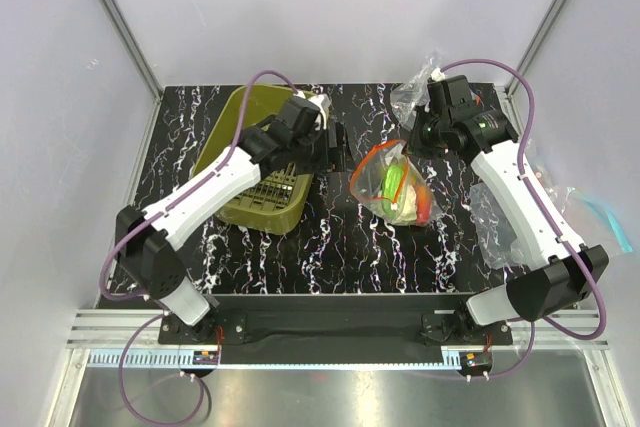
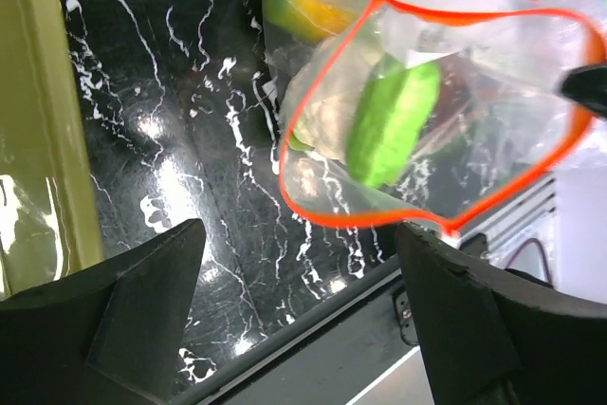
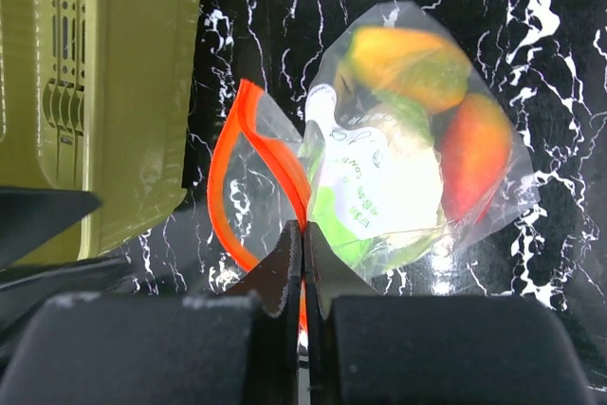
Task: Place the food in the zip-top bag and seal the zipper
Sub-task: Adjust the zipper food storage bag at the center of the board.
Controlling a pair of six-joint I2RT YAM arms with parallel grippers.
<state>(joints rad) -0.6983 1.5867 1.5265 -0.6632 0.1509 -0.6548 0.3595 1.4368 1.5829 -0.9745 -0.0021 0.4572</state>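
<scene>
The right wrist view, nearest to the work, shows what the top view cannot. The right gripper (image 3: 302, 239) has its fingers pressed together on the red zipper (image 3: 228, 158), pinching one lip of the strip. From there the strip bows out to the left in an open loop.

Beyond the pinch, the zip-top bag (image 3: 417, 139) hangs above the black marbled table (image 3: 560, 35) with its closed end pointing away from this camera. Through the plastic show an orange piece (image 3: 408, 64), a red tomato (image 3: 474, 144) and, behind the white label (image 3: 365, 187), a pale mass that may be the cauliflower.

The left wrist view looks straight into the bag's mouth. The left gripper (image 2: 299, 230) has its two fingers (image 2: 142, 301) spread wide, holding nothing and clear of the strip. A green piece (image 2: 394, 120) sits just inside the red ring.

From above, the bag's long axis runs diagonally. Its mouth is at the far left, facing the left gripper (image 1: 338, 147), and its filled end is toward the near right. The bag sits between the two grippers, with the olive basket (image 1: 250, 117) just beyond the left one. Loose clear bags (image 1: 500, 217) lie by the right arm.
</scene>
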